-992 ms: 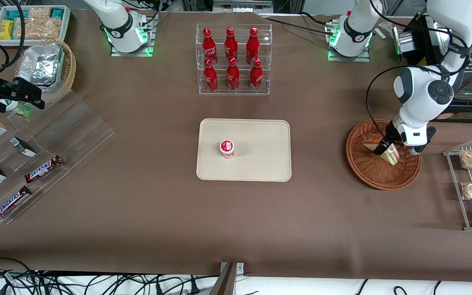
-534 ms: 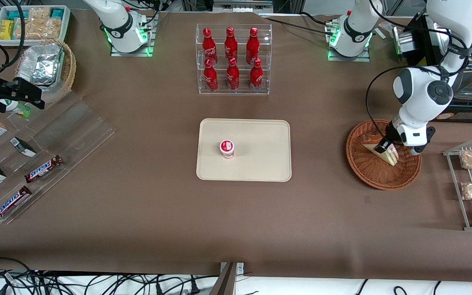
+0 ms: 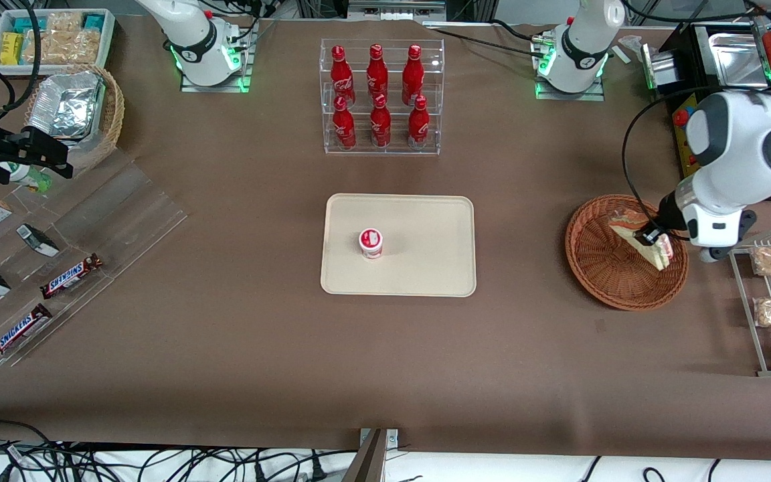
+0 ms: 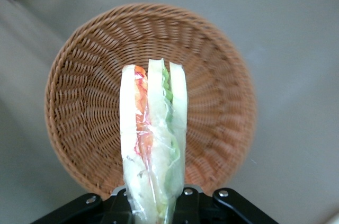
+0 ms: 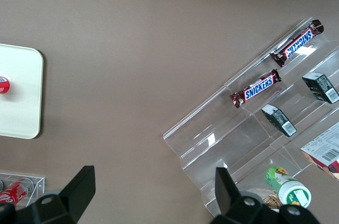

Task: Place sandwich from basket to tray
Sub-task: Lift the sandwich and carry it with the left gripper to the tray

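A: Where is the gripper right now?

B: Above the reddish-brown basket, over the part of it toward the working arm's end of the table. Its fingers are clamped on the sandwich.

A: How does the sandwich sit relative to the gripper?

B: It is pinched between the fingers and sticks out past the fingertips. In the wrist view the sandwich runs straight out from the gripper, its cut face showing white bread with red, orange and green layers under clear wrap. The basket lies underneath it, and the wedge looks lifted off the weave.

A: And the tray?

B: The cream tray is well apart from the gripper, toward the parked arm's end of the table, near the middle of it. A small red and white cup stands on it.

A: Anything close to the gripper?

B: A metal rack with snack bags, just beside the basket.
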Controlling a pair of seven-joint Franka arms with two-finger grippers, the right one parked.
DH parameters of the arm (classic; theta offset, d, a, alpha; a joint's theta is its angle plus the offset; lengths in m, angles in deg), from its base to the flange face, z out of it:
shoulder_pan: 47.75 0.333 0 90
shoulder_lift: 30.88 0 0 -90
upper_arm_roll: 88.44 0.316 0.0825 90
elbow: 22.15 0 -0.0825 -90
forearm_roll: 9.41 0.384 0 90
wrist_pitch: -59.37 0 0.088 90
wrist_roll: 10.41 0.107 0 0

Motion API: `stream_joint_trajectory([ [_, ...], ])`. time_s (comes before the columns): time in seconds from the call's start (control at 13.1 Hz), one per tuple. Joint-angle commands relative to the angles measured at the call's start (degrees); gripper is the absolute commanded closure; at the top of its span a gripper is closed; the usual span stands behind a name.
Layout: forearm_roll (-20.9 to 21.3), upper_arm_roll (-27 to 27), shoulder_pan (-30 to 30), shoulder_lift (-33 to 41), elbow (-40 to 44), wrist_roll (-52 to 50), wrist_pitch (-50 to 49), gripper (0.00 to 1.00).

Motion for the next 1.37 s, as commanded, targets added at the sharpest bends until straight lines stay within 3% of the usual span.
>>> stream_joint_trajectory([
  [0.0, -0.26, -4.25, -0.32, -1.17, 8.84, 1.34, -8.04, 0.92],
  [0.76, -0.17, -22.89, -1.72, -5.65, 15.37, 4.50, -10.43, 0.92],
  [1.07, 0.09, -23.08, -8.47, -10.56, 18.44, 4.77, -9.99, 0.91],
  [1.3, 4.57, -23.08, -13.14, -14.78, 18.44, 3.54, -3.68, 0.91],
])
